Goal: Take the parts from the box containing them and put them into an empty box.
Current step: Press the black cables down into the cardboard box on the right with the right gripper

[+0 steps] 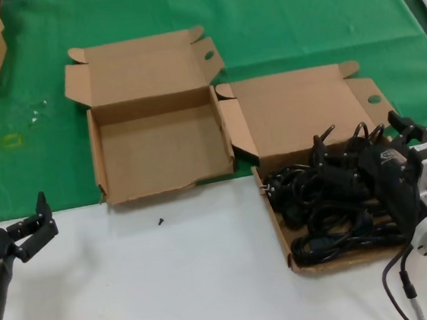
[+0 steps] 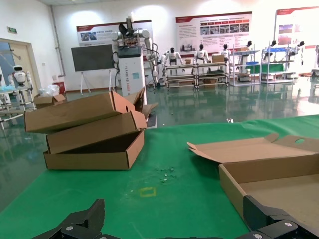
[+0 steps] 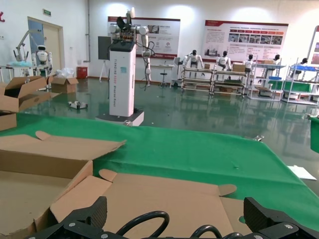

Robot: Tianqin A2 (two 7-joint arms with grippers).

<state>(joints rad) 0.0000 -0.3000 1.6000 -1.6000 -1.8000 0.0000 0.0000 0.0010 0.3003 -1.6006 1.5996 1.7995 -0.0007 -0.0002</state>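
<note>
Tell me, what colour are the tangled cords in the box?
Black. The cords show best in the head view, piled in the brown box.

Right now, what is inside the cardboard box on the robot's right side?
The right box holds a tangled pile of black power cords with moulded plugs. The open right gripper hangs over them. The pile covers most of the box floor, so anything beneath cannot be seen.
</note>
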